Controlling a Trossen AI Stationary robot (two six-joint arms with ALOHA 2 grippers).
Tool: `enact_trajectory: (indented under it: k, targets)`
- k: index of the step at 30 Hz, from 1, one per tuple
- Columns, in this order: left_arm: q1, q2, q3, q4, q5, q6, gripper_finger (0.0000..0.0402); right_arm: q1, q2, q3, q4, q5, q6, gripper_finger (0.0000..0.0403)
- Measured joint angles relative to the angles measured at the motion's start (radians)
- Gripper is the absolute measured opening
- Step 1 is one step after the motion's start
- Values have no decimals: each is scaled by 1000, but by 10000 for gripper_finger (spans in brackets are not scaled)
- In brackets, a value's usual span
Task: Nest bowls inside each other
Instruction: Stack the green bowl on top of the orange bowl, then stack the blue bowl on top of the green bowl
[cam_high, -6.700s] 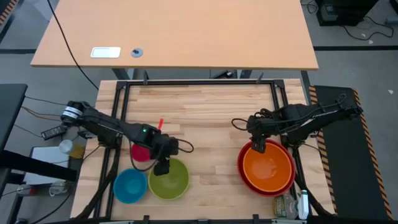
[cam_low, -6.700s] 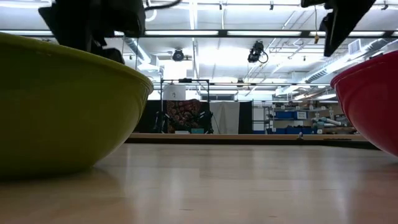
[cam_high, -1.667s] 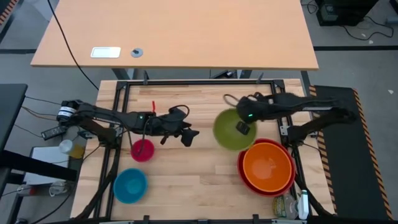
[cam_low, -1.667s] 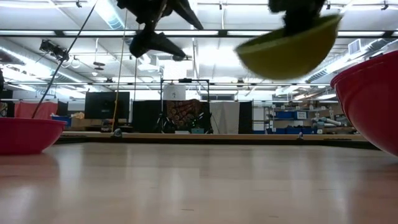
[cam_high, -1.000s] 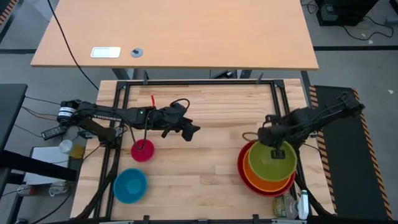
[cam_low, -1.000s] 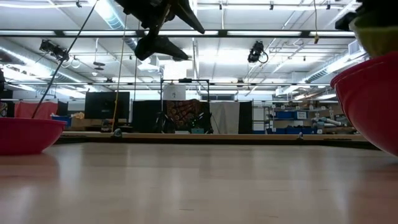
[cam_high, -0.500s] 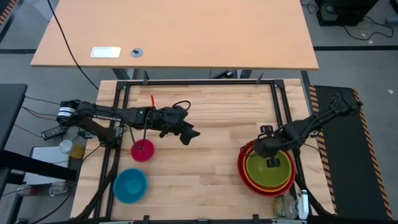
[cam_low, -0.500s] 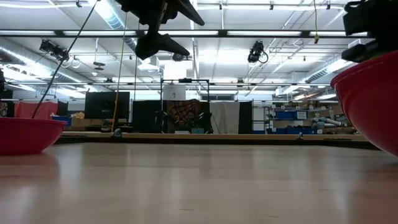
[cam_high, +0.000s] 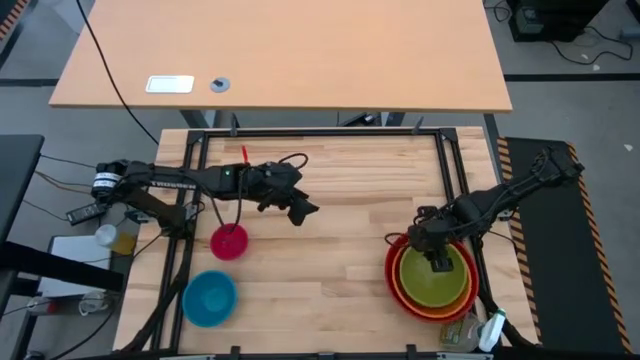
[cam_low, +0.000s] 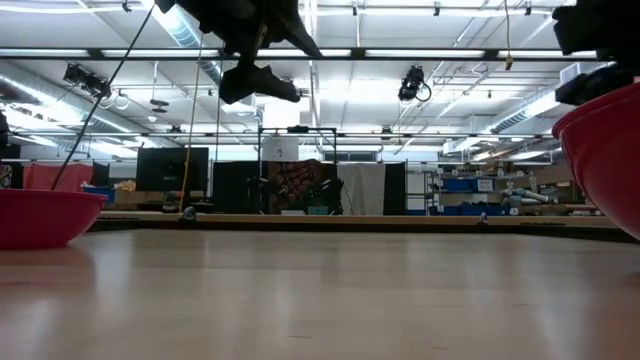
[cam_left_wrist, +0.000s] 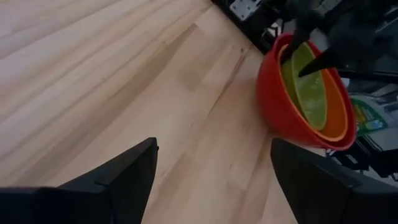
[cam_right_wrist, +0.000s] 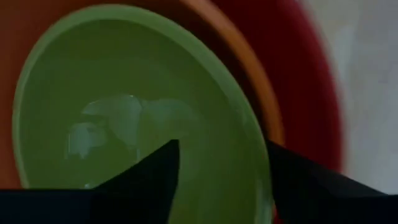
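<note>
The lime green bowl (cam_high: 433, 280) sits nested in the orange bowl (cam_high: 400, 283), which sits in the red bowl (cam_high: 389, 268), at the table's near right. My right gripper (cam_right_wrist: 222, 144) is open and points down over the green bowl's far rim (cam_right_wrist: 252, 134), one finger inside and one outside. The magenta bowl (cam_high: 229, 241) and the blue bowl (cam_high: 209, 297) stand apart on the table's left. My left gripper (cam_high: 300, 210) hovers open above the table's middle, right of the magenta bowl.
A black frame (cam_high: 318, 133) runs around the wooden tabletop. The stack stands close to the right rail and the near edge. Bare wood (cam_high: 340, 260) lies between the left bowls and the stack. A second desk (cam_high: 280, 60) stands beyond the far edge.
My right gripper has gone down with the green bowl, which now sits sunk inside the orange bowl instead of standing beside the blue bowl. The red bowl with the stack has shifted a little toward the table's right near corner.
</note>
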Motion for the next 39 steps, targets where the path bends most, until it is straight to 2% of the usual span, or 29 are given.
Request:
enact_trajectory:
  k: [5, 10, 13, 18, 22, 25, 29, 32, 36, 39]
  targets:
    - [25, 0, 0, -88, 12, 43, 315, -18, 0, 84, -80, 58, 20, 299]
    - [34, -33, 2, -219, 53, 133, 315, -27, -1, 173, -210, 121, 70, 329]
    - [50, -50, 0, -347, 140, 213, 315, -30, -2, 225, -253, 170, 105, 334]
    - [90, -53, 0, -603, 298, 387, 313, -37, -2, 285, -224, 222, 140, 326]
    - [91, -37, 0, -827, 312, 563, 301, -45, 2, 289, -191, 214, 162, 315]
    - [73, -38, 0, -925, 318, 628, 290, -45, 17, 289, -179, 197, 169, 307]
    - [-10, -48, 0, -970, 443, 648, 275, -45, 26, 288, -179, 196, 207, 298]
    - [-142, -47, 0, -968, 516, 650, 264, -45, 26, 288, -179, 217, 227, 292]
    - [-350, -39, 0, -930, 499, 653, 250, -45, 26, 288, -179, 248, 244, 285]
    - [-475, -37, 0, -864, 386, 651, 242, -45, 26, 288, -166, 278, 245, 282]
